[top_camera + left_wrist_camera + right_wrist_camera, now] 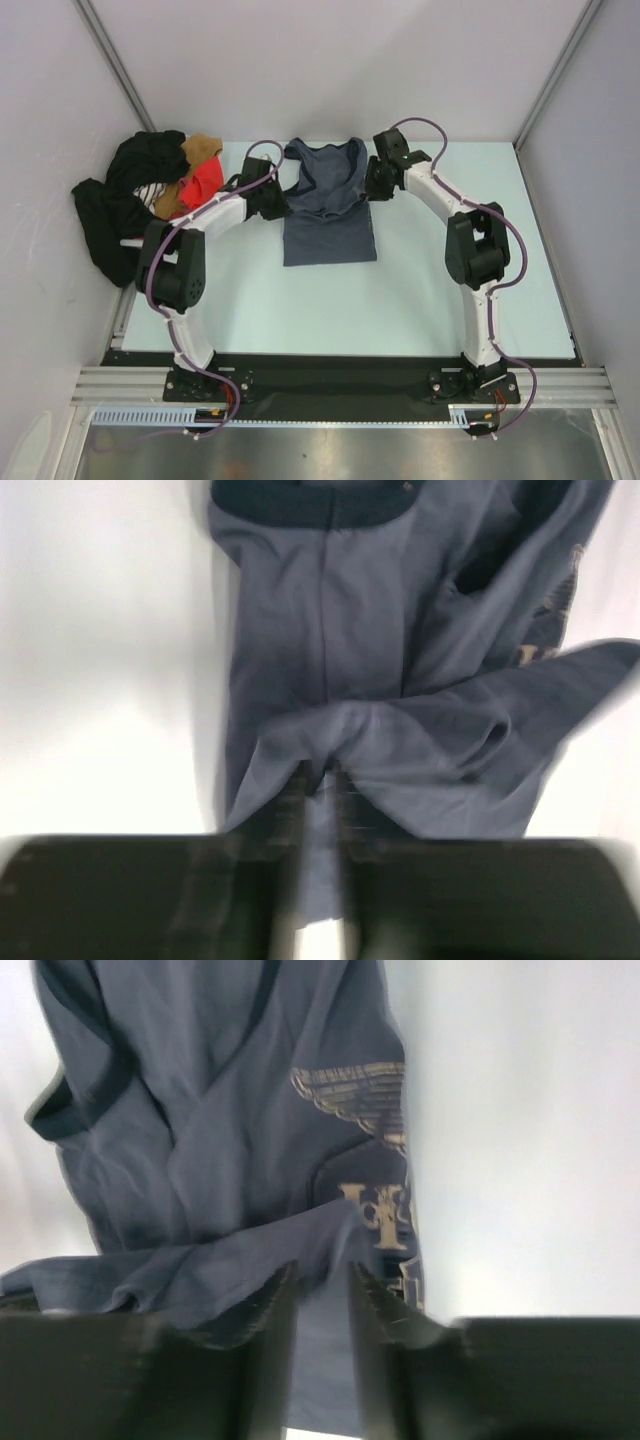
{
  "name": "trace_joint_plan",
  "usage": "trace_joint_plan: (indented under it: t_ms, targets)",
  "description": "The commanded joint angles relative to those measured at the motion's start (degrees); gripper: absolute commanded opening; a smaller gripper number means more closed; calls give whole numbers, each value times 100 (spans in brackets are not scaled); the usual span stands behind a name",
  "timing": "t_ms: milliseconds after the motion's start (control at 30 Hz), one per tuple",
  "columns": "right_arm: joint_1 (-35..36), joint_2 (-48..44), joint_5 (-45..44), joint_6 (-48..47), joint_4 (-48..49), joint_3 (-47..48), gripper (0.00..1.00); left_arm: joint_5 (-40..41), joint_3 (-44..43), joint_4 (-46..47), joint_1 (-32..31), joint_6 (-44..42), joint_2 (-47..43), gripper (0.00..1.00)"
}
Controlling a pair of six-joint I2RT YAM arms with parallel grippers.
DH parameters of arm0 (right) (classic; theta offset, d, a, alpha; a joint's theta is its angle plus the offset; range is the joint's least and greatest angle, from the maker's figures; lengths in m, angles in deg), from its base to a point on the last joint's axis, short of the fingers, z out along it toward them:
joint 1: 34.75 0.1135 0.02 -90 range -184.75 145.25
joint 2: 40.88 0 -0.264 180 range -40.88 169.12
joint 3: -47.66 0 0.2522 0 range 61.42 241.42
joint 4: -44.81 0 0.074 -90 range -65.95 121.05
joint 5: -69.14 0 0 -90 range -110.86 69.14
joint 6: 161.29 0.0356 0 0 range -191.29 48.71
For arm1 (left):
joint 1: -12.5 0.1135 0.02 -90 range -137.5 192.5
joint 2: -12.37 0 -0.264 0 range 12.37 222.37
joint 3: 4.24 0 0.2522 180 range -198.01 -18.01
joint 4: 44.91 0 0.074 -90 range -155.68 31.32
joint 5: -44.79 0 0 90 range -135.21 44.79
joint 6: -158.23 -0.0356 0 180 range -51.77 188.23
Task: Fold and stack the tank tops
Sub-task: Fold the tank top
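Seen from above, a pale bench (400,300) carries a slate blue-grey sleeveless tank top of soft cloth (330,215), placed near the middle and toward the far side. Its straight hem is nearest the arm bases and its straps and neckline point to the far wall. The lower half lies flat and the upper half is rumpled. The left gripper (275,200) meets the top's left edge about halfway up, and the right gripper (375,185) meets its right edge opposite, so the garment sits between the two. In the blurred left wrist view, the left gripper (318,800) has its jaws drawn close together on a raised fold of the tank top (320,630), and creases fan out from that pinch. A darker band of trim (300,505) crosses the top of that view. In the right wrist view, the right gripper (322,1290) has its jaws a little apart with blue cloth in the gap, and a loose fold of the tank top (220,1110) lies beyond the fingers; I cannot tell whether the cloth is gripped. A pale gold winged graphic (360,1095) and block lettering (385,1215) show beside it. At the bench's far left corner, well apart, lies a heap of black clothes (140,165), a bright orange-red garment (205,180) and a tan piece (205,147).
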Motion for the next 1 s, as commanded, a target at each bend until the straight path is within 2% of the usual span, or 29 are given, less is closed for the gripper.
trace_joint_plan:
  t_ms: [0, 33, 67, 100, 200, 267, 333, 367, 433, 467, 600, 800, 967]
  targets:
    - [-143, 101, 124, -14, 193, 494, 45, -80, -453, 212, 89, -93, 178, 27]
    - [-135, 136, 63, -5, 193, 556, 51, -62, -480, 212, 106, -84, 222, 37]
    - [-178, 172, 36, 4, 132, 617, 56, -53, -507, 177, 124, -75, 231, 53]
    - [-178, 146, 62, -13, 131, 644, 57, -36, -577, 125, 176, -58, 205, 69]
    - [-179, -240, -8, -74, 271, 347, 59, 130, -551, 1, 168, -172, -171, 81]
    - [-196, -547, -69, -101, 482, -224, 59, 245, -437, -60, 168, -268, -453, 88]
    - [-196, -1065, -96, -84, 658, -733, 57, 412, -183, -113, 168, -330, -883, 89]
    - [-196, -1224, 0, -32, 876, -1293, 53, 421, -51, -96, 177, -348, -1007, 88]
    - [-144, -1681, 175, 30, 1123, -1849, 51, 202, 467, 0, 133, -322, -1375, 88]
    - [-126, -1804, 202, 30, 1255, -2365, 52, 141, 660, 123, 98, -321, -1473, 88]
    - [24, -2201, 193, -13, 1502, -3318, 57, 228, 1705, 326, -253, -321, -1886, 88]
    - [226, -2237, 308, -40, 1801, -3908, 54, 105, 2629, 818, -543, -216, -1931, 87]
    - [445, -1930, 124, -92, 1784, -3891, 54, 166, 2833, 1064, -658, -198, -1624, 85]
